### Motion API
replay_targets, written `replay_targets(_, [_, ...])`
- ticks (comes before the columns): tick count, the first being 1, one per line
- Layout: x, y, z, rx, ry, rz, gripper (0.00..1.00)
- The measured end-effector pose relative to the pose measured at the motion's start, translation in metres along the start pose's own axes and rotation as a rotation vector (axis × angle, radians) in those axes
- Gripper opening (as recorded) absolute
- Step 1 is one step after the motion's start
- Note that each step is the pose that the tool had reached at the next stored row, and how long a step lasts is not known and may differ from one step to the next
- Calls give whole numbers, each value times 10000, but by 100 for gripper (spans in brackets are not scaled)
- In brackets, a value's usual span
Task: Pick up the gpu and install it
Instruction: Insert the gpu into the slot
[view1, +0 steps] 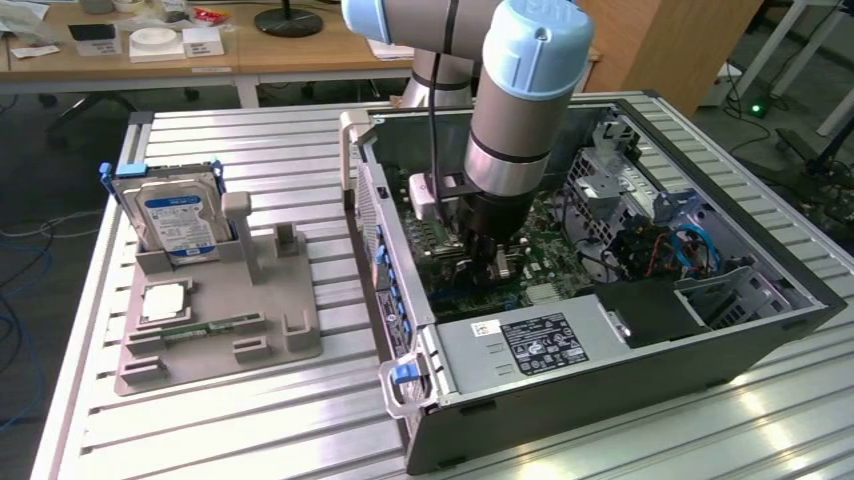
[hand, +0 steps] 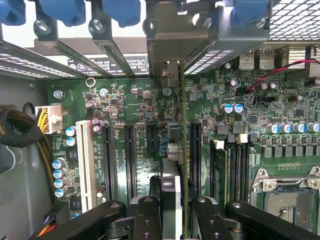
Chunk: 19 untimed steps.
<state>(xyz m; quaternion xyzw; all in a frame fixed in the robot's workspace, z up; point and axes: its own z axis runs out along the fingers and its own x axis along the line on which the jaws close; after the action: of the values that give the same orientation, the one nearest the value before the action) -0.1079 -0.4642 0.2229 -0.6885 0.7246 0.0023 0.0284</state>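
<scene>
Evidently the gripper (hand: 172, 212) is pinching the gpu (hand: 184, 150) edge-on by its stiff, thin, light, fragile board above the motherboard (hand: 135, 100) slots.

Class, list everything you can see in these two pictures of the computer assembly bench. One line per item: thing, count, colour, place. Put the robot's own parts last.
computer case: one, dark grey, open, on the exterior view's right.
motherboard: one, green, on the case floor.
expansion slots: several, black plus one white, on the motherboard.
power supply: one, silver with a black label, at the case's near end.
gpu: one, thin card seen edge-on, held upright above the slots.
hard drive: one, silver with a blue-white label, upright in the grey holder.
parts holder: one, grey, on the exterior view's left.
slatted table: one, silver.
robot arm: one, silver and light blue, reaching into the case.
pincer: one, black, closed on the gpu.
</scene>
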Motion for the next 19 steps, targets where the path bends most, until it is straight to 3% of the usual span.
replay_targets(19, [1, 13, 43, 3, -7, 6, 29])
